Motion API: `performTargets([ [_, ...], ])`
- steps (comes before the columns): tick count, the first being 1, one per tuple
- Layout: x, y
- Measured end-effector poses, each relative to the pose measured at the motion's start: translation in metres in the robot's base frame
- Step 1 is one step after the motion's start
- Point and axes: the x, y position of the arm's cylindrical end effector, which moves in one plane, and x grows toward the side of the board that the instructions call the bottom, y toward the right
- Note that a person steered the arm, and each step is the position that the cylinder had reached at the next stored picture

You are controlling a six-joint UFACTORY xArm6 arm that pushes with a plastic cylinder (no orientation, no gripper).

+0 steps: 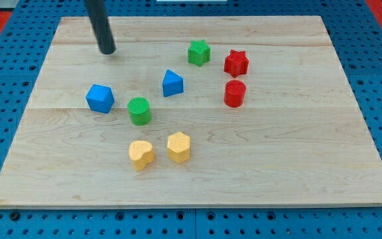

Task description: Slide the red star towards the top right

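The red star (236,63) lies on the wooden board (310,133), right of centre near the view's top. A green star (199,52) sits just to its left and a red cylinder (235,93) just below it. My tip (108,50) rests on the board at the upper left, far to the left of the red star and touching no block.
A blue block (172,83) and a blue block (100,98) lie mid-left. A green cylinder (139,111) sits between them, lower. A yellow heart (141,154) and a yellow hexagon (178,147) lie near the bottom. A blue pegboard (377,79) surrounds the board.
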Motion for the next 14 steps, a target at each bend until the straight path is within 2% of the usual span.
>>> performTargets([
  [1,0.004,0.033],
  [6,0.048,0.111],
  [9,0.052,0.217],
  [12,0.051,0.265],
  [14,0.048,0.275],
])
